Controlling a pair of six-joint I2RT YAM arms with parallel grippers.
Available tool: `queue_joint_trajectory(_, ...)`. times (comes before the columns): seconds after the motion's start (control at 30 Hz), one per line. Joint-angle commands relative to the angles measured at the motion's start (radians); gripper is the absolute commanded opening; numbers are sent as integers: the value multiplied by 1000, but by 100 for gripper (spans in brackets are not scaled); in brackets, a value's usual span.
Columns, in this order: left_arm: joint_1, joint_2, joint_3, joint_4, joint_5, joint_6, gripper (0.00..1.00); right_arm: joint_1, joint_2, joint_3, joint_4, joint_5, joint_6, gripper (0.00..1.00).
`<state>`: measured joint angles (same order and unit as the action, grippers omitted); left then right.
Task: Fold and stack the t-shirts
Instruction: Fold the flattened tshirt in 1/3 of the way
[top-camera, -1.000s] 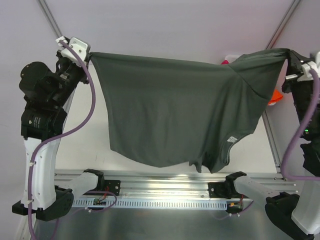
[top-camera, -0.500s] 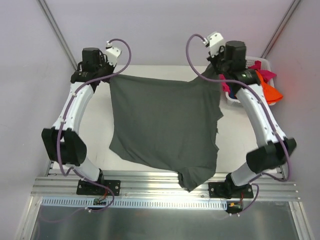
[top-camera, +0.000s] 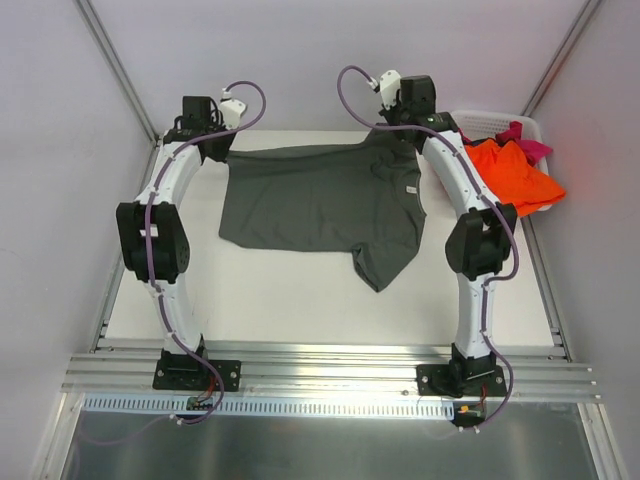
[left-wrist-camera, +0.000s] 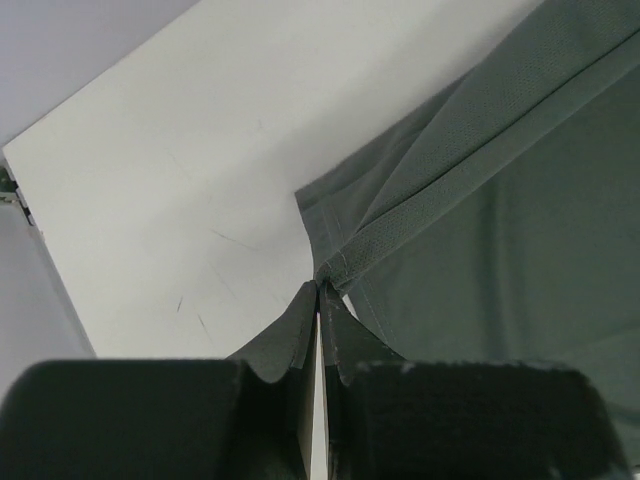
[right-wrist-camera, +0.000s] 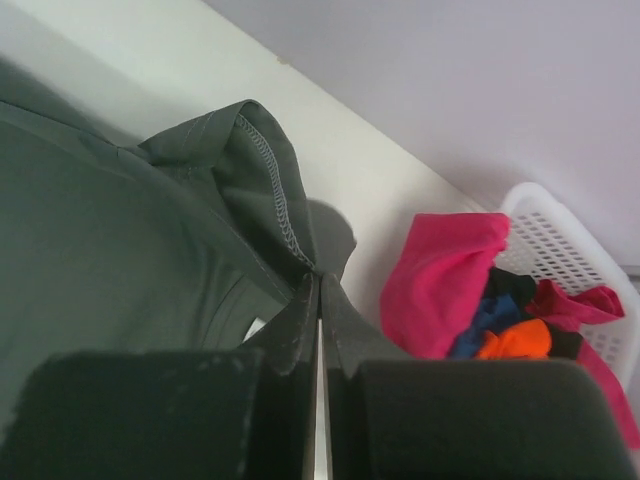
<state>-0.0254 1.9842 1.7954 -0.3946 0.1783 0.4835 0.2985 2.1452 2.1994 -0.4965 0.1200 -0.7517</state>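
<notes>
From the top, the dark grey shirt (top-camera: 320, 200) lies spread on the white table (top-camera: 300, 290). The left gripper (top-camera: 222, 150) pinches its corner at 10 o'clock and the right gripper (top-camera: 400, 128) pinches its edge at 1 o'clock, while an orange shirt (top-camera: 515, 175) and a pink shirt (top-camera: 522, 135) spill over the white basket (top-camera: 480, 118) at 2 o'clock. The left wrist view shows that gripper squeezed tight on a grey seam, with the cloth running off toward 2 o'clock. The right wrist view shows that gripper squeezed tight on a stitched grey edge, with the basket at 3 o'clock.
</notes>
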Motion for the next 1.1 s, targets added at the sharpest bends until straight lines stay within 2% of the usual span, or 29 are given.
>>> queue_joint_trajectory(0.0,-1,39,58,25,32,-11,0,13,42,45,49,30,-5,1)
queue_joint_trajectory(0.37,1,77,30,26,6,-39,0,14,24,-55,38,50,2,1)
queue_joint_trajectory(0.87,-1,-15,-136,23,15,-71,0,22,-80,-222,-56,4,34,1)
queue_joint_trajectory(1.07,-2,-33,-157,25,18,-98,0,51,-110,-282,-80,-17,34,0)
